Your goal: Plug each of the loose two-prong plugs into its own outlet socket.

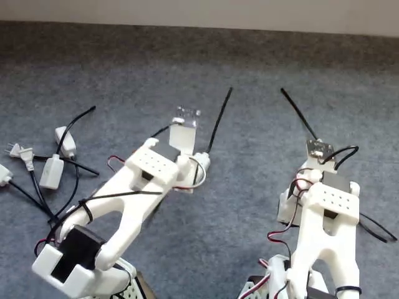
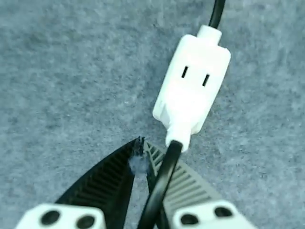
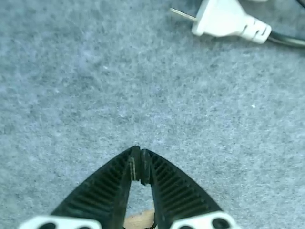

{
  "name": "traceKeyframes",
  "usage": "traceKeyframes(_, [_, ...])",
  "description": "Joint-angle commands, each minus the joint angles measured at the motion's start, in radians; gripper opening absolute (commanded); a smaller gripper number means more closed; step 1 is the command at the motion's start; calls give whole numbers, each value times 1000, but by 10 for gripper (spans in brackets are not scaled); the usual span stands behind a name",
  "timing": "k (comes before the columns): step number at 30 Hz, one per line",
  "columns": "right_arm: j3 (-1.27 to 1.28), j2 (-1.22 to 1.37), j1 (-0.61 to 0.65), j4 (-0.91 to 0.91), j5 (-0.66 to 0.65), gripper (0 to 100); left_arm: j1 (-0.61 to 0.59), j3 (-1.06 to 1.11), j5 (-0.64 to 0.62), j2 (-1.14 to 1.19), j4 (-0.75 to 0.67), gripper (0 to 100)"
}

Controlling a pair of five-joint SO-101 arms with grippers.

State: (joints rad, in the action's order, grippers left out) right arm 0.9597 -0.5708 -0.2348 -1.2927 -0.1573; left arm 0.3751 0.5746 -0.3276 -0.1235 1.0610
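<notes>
A white outlet socket (image 2: 193, 90) with two slots lies on the grey carpet just past my left gripper (image 2: 142, 149). The socket also appears beside that arm's wrist (image 1: 201, 163). Its black cord (image 2: 162, 183) runs back over one of the left fingers, which are closed without gripping it, with their tips nearly touching. My right gripper (image 3: 140, 155) is shut with nothing in it, just above bare carpet. A white two-prong plug (image 3: 228, 19) lies farther off, apart from its fingertips. More loose plugs (image 1: 20, 152) and sockets (image 1: 52, 171) lie at the far left of the table.
Black cords (image 1: 219, 118) (image 1: 298, 113) stretch away over the carpet ahead of both arms. The tangle of cords (image 1: 37, 187) at the left reaches toward the left arm's base. Open carpet lies between the two arms.
</notes>
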Motion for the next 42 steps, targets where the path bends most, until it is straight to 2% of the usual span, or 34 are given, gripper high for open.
traceKeyframes(1, [-2,-5,-5,10,8,7,-56,-165,9,-33,137,7])
traceKeyframes(5, [-2,-5,-5,10,8,7,-65,-257,78,-33,215,7])
traceKeyframes(13, [-2,-5,-5,10,8,7,-70,-249,157,-22,222,7])
traceKeyframes(17, [-2,-5,-5,8,8,7,-62,-217,157,-22,216,8])
traceKeyframes(23, [12,-5,-4,10,8,7,-62,-174,155,-25,216,152])
traceKeyframes(32, [13,-5,-4,10,8,7,-56,-176,149,-22,215,171])
traceKeyframes(42, [15,-5,-4,10,8,7,16,-176,150,-22,203,306])
